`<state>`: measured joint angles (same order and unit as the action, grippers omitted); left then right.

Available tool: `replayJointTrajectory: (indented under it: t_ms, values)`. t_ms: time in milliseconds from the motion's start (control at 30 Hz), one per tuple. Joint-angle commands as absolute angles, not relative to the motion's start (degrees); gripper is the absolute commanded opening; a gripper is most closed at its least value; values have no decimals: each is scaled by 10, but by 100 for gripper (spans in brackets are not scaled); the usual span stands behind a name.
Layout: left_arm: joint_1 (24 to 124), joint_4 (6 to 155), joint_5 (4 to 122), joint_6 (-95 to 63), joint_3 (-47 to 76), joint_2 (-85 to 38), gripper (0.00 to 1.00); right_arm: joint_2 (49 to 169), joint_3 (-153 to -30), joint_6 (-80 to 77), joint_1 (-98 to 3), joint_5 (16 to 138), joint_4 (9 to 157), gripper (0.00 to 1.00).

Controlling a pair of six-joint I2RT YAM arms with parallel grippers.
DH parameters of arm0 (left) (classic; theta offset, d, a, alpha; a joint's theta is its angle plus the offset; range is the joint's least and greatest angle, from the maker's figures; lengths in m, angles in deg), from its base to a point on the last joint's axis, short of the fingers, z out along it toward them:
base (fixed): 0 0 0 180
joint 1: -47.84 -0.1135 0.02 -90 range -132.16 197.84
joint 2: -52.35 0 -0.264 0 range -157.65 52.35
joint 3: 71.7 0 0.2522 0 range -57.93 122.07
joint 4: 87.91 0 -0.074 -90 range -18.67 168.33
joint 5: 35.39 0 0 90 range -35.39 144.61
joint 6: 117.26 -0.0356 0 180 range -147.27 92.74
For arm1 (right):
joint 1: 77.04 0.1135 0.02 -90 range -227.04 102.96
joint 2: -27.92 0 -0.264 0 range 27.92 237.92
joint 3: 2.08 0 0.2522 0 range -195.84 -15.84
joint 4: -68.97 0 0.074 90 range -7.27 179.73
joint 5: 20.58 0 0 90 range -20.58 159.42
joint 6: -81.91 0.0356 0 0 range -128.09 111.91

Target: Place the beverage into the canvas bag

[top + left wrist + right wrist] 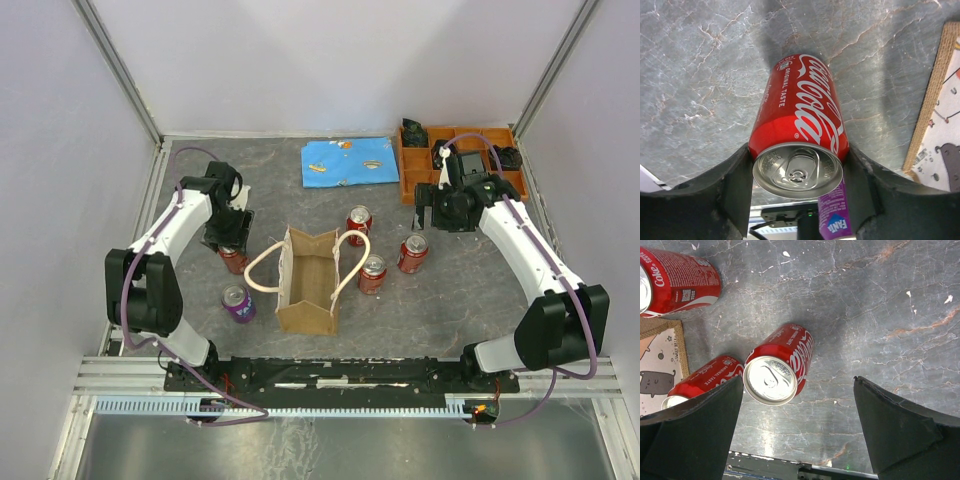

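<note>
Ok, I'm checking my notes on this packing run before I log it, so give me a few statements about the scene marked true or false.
1. The left gripper has its fingers closed on the sides of a red cola can. True.
2. The canvas bag already holds a can. False: no can shows inside it in the top view.
3. The right gripper is open and holds nothing. True.
4. The purple can stands on the right arm's side of the bag. False: it stands on the left arm's side, near the table's front edge.
</note>
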<state>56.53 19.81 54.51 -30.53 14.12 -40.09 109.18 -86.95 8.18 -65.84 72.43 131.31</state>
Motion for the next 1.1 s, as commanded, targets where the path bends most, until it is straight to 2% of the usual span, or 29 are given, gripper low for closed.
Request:
replayJointTrajectory:
  t_ms: [0, 67, 167, 600, 700, 833, 1067]
  values:
    - [563, 208, 546, -332, 167, -392, 31, 1070, -866, 85, -656, 722, 1303, 99]
    - [563, 199, 552, -334, 191, -388, 15, 1070, -866, 84, -656, 722, 1303, 99]
    - [563, 191, 572, -332, 250, -378, 4, 1071, -868, 83, -657, 721, 1303, 99]
    - [590, 135, 726, -353, 592, -409, 3, 1088, -878, 80, -656, 729, 1301, 99]
    - [652, 116, 735, -365, 607, -397, 3, 1090, -880, 79, -657, 730, 1301, 99]
    - [753, 117, 706, -392, 565, -368, 3, 1094, -882, 79, -656, 732, 1301, 99]
    - [800, 121, 704, -405, 556, -375, 3, 1090, -879, 81, -656, 727, 1303, 99]
